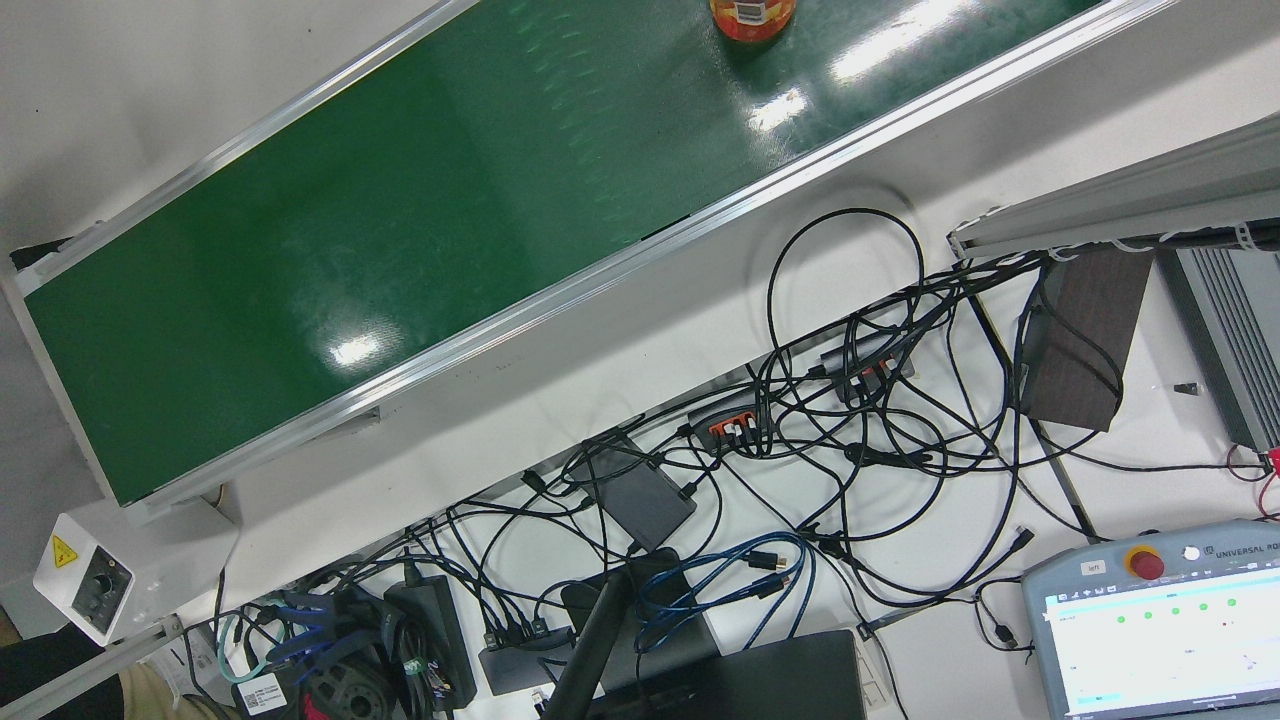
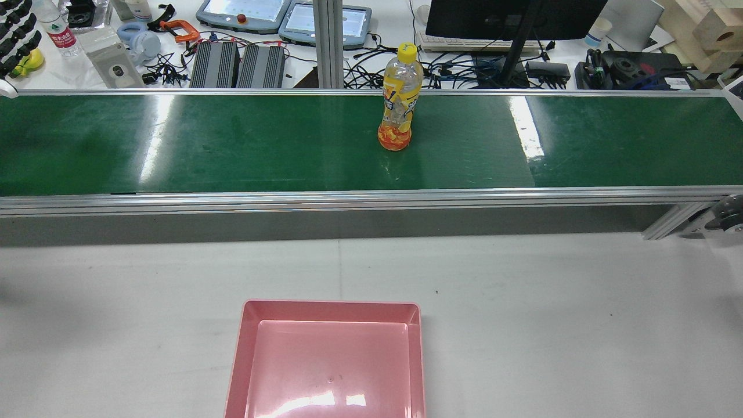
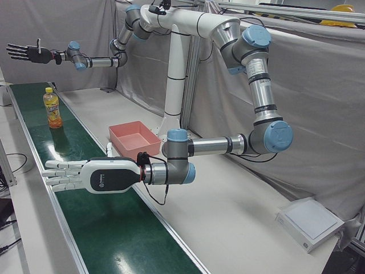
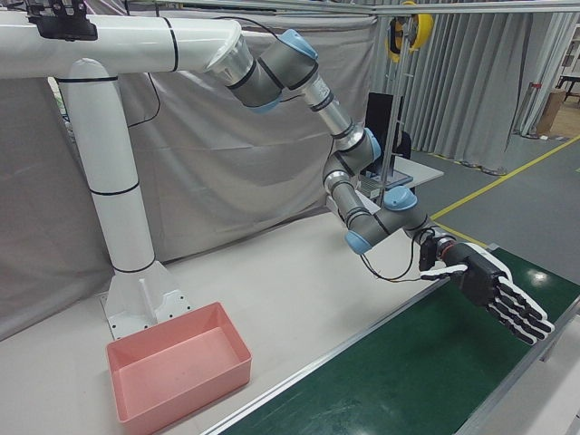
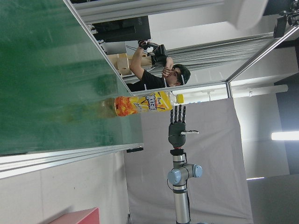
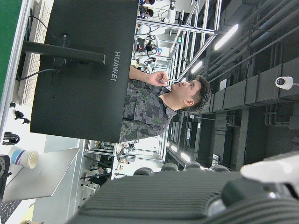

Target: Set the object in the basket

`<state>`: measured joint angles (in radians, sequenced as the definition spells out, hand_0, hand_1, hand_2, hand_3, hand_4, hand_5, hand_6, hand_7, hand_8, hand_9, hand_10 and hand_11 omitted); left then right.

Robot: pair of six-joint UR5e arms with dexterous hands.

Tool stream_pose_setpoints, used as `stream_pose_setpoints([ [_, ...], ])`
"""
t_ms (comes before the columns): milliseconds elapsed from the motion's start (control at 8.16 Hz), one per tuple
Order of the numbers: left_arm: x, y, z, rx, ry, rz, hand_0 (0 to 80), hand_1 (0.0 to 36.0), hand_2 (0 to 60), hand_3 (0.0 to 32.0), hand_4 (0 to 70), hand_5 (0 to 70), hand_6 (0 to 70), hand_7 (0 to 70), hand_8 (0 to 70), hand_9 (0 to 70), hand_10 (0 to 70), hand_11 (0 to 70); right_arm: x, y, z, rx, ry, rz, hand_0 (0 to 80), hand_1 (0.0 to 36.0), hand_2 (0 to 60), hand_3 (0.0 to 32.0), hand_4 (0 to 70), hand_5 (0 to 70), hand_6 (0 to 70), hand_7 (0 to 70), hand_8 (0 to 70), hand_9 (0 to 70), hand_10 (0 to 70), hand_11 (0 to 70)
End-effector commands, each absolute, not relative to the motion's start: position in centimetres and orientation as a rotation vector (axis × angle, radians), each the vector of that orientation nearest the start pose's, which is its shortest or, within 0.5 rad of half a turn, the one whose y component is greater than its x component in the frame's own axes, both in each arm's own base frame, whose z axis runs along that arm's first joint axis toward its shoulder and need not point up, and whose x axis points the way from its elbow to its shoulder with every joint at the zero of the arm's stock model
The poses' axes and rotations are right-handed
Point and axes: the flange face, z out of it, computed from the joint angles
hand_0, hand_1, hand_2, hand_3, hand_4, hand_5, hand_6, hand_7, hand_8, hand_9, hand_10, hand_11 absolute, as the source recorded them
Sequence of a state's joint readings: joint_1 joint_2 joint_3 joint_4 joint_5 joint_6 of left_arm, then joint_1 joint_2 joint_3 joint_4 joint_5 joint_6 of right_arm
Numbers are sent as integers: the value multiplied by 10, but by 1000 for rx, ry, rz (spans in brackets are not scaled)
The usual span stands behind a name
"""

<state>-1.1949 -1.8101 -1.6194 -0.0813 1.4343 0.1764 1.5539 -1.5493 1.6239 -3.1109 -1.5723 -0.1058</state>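
Note:
An orange drink bottle (image 2: 399, 98) with a yellow cap stands upright on the green conveyor belt (image 2: 232, 145); it also shows as the bottle (image 3: 52, 108), the bottle (image 5: 147, 103) and the bottle's base (image 1: 752, 15). My white left hand (image 3: 85, 176) hovers open over the belt's near end, fingers spread, far from the bottle. My black right hand (image 3: 25, 53) hangs open beyond the bottle, the same right hand (image 4: 498, 290) flat above the belt. The pink basket (image 2: 331, 304) sits empty on the white table between the arms, seen again as the basket (image 3: 134, 137) and the basket (image 4: 172, 362).
Behind the belt lie tangled cables (image 1: 860, 400), teach pendants (image 2: 244, 13), power boxes (image 2: 238, 65) and a monitor (image 2: 511, 17). A person (image 6: 159, 107) stands behind that monitor. A white box (image 3: 311, 222) rests at the table's corner. Grey curtains back the station.

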Motion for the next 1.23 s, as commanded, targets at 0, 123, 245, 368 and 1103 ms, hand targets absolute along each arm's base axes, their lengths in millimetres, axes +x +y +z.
stream_pose_setpoints([
  [0,85,-616,521,-129,2433,-1649,681,126,0,0,0,103,0,3,0,0,0,21,125,-512,647,-105,2397,-2154,0,0,0,0,0,0,0,0,0,0,0,0],
  [123,87,-617,520,-129,2433,-1646,702,127,0,0,0,97,0,0,0,0,0,19,125,-512,647,-105,2397,-2154,0,0,0,0,0,0,0,0,0,0,0,0],
  [245,88,-617,519,-129,2434,-1644,716,127,0,0,0,102,0,0,0,0,0,19,125,-512,647,-105,2394,-2158,0,0,0,0,0,0,0,0,0,0,0,0],
  [368,88,-618,518,-128,2435,-1641,720,128,0,0,0,108,0,0,0,0,1,26,125,-512,647,-105,2397,-2154,0,0,0,0,0,0,0,0,0,0,0,0],
  [1103,138,-622,490,-133,2382,-1593,704,133,0,0,0,114,0,0,0,0,1,25,125,-512,647,-105,2396,-2156,0,0,0,0,0,0,0,0,0,0,0,0],
])
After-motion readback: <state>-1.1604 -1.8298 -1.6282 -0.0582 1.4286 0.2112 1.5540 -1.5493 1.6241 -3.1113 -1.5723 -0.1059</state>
